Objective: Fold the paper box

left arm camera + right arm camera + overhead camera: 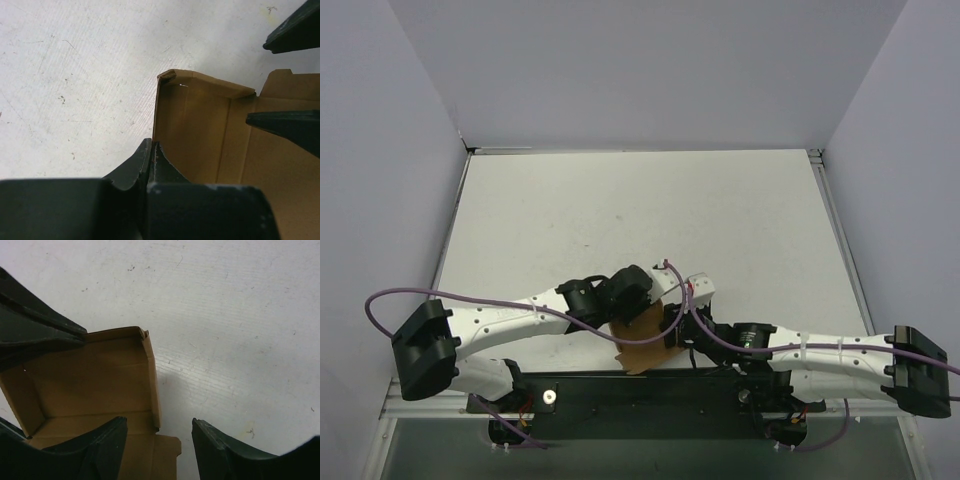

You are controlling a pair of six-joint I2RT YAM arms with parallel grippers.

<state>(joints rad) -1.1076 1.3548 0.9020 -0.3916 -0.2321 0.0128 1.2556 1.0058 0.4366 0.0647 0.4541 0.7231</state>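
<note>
Top view: left gripper (632,292) and right gripper (678,322) met over the box (642,348), which sat on the table (620,200) at the near edge, centre, just ahead of the bases. We couldn't read either jaw gap from up there, since the arms covered most of the card.

Left wrist view filled that in. Its fingers (165,167) were pressed together, pinching the end of one raised wall. It also showed the box partly formed, two walls up and the brown inside facing the camera.

Right wrist view: its fingers (100,445) were well apart and straddled another upright wall, one tip inside the box, the other over bare table. The wall sat clear of both tips.
</note>
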